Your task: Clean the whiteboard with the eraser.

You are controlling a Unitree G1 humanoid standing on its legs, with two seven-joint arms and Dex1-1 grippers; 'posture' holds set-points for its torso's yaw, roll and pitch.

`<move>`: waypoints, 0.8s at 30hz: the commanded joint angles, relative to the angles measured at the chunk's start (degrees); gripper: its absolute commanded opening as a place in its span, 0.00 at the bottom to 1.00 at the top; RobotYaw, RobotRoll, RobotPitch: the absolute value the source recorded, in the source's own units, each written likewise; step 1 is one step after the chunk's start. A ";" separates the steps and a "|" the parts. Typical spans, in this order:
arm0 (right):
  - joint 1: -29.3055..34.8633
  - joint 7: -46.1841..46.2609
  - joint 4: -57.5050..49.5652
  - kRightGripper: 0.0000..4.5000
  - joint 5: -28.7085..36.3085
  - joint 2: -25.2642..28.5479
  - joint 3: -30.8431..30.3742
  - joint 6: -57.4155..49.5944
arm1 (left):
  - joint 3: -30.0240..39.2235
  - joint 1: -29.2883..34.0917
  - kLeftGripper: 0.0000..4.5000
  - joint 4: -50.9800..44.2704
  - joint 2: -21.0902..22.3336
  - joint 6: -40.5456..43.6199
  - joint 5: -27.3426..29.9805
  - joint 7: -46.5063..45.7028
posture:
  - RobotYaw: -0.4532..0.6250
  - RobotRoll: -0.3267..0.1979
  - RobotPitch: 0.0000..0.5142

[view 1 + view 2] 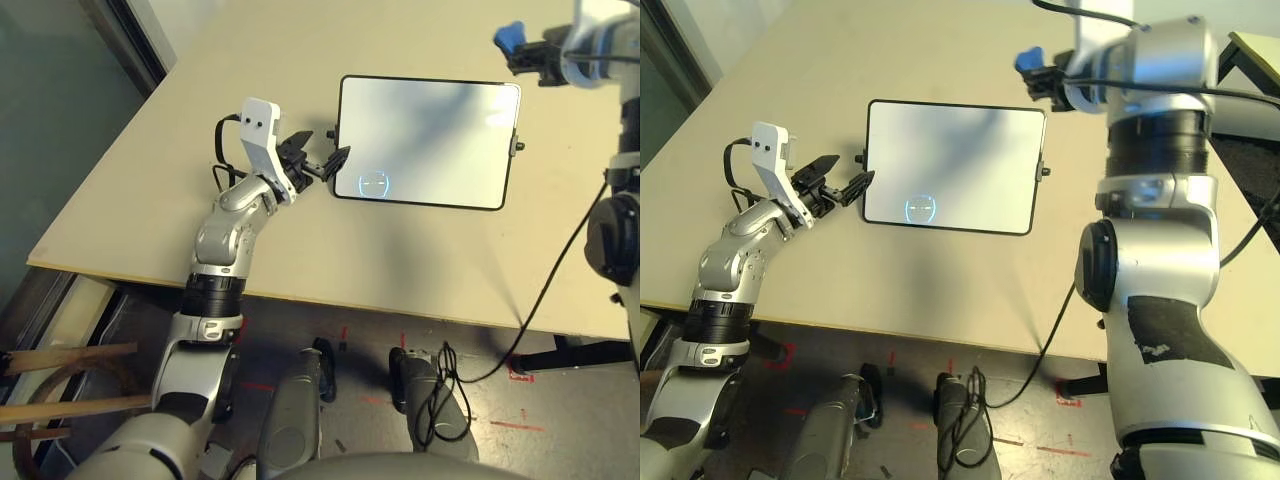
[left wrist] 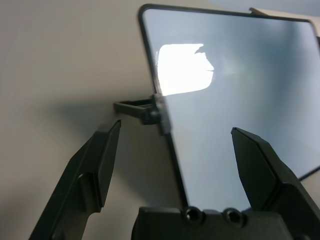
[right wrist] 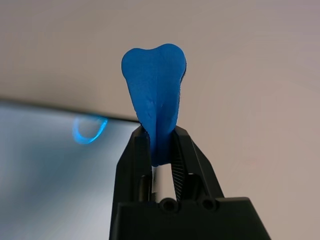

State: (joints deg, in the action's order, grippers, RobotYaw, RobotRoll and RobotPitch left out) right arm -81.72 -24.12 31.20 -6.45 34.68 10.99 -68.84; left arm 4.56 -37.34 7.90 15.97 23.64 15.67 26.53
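Table: broad, flat, matte beige top with a thin pale edge; smooth, no grain visible.

Whiteboard: lies flat on the table, toward its middle. Rectangular, glossy white surface that mirrors the lights; thin black frame, rounded corners. One small black knob on the right short side, another on the left short side. A small pale-blue ring-like glint sits near its front left corner; cannot tell whether it is a mark or a reflection.

Right arm: silver, cylindrical metal segments with black joints, raised above the table beyond the board's far right corner.

Left arm: silver forearm with a white angular bracket at the wrist, low over the table at the board's left side.

Left gripper: two black, wedge-shaped fingers, matte plastic, spread apart. They straddle the board's left edge near the knob, one finger over the bare table, one over the board. Nothing between them.

Right gripper: black fingers pressed tight on the eraser, pinching its lower end.

Eraser: small bright blue block, finely textured surface, rounded lobes with a shallow notch at the free end. Held up in the air, off the board, past its far right corner.
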 commanded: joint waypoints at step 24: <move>25.55 22.67 1.41 0.10 9.84 -3.48 18.79 -1.76 | 11.45 0.04 1.00 11.45 9.23 -10.22 -1.19 -10.66 | 0.46 0.62 0.50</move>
State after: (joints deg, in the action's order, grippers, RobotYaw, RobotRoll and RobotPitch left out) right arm -57.09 -2.22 34.35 2.40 31.30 28.90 -68.57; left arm 16.78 -38.24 18.45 25.65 13.40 15.07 15.72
